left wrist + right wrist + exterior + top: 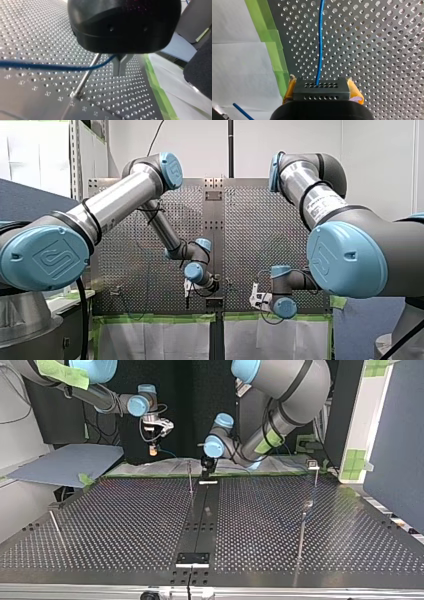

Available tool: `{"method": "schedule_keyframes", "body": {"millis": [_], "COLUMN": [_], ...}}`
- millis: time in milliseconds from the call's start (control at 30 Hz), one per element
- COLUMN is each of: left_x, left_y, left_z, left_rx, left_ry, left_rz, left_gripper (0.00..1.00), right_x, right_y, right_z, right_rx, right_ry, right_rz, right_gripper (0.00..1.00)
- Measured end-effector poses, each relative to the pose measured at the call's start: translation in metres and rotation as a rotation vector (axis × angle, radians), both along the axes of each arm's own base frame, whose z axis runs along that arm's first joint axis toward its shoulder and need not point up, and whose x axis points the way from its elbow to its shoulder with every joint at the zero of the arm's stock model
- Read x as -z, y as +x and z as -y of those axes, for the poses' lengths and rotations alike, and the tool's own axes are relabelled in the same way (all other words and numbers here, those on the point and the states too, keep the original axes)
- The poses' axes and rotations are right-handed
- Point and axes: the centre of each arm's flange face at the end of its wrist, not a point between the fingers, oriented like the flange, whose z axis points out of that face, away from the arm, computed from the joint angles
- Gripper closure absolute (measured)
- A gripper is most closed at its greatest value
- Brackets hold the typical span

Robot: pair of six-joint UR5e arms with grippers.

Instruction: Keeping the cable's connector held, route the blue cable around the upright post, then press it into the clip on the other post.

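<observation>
**Right gripper** [322, 86]: the yellow pads [355, 92] are clenched on both sides of the black connector [322, 96], a block with rows of small holes.
- Ahead of the fingers, the blue cable [320, 45] leaves the connector's top face. It runs almost straight away over the perforated worktop [374, 50].
- Beside the fingers on one flank, a strip of green tape [270, 40] marks the worktop's edge, with a white sheet [237, 62] beyond it.
- On the other flank there is open perforated plate.

**Left gripper** [121, 67]: the two metal fingers are closed together into a Y under the black housing.
- The blue cable curves up into the fork of the Y and seems gripped there, though the housing hides the contact itself.
- Just beside the fingers, a thin upright post [86, 75] rises from the worktop. The cable crosses it and stretches away on the far side of the post from the fingers.
- Past the fingertips there is bare plate, then green tape along the edge.

**Top view:** both grippers hang at the far edge of the worktop, well apart from each other.
- A further post [316, 477] stands off to the side of the left gripper, away from the right gripper. It carries a small head, probably the clip [312, 464].
</observation>
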Motion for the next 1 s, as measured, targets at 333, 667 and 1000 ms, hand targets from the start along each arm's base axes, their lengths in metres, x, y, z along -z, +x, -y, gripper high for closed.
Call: {"method": "schedule_keyframes", "body": {"millis": [333, 667, 1000], "left_x": [-0.001, -0.009, -0.014], "left_y": [0.013, 0.033, 0.045], "left_z": [-0.014, -0.024, -0.031], "left_rx": [-0.029, -0.051, -0.068], "left_ry": [-0.043, -0.074, -0.092], "left_rz": [-0.014, 0.0, 0.008], "left_gripper": [1.0, 1.0, 1.0], "right_x": [-0.007, -0.014, -0.02], "right_y": [0.006, 0.01, 0.004], "right_z": [0.015, 0.03, 0.048], "right_rx": [-0.006, -0.013, -0.007], "right_ry": [-0.029, -0.062, -0.074], "right_rz": [0.002, 0.004, -0.019], "right_gripper": [1.0, 1.0, 1.0]}}
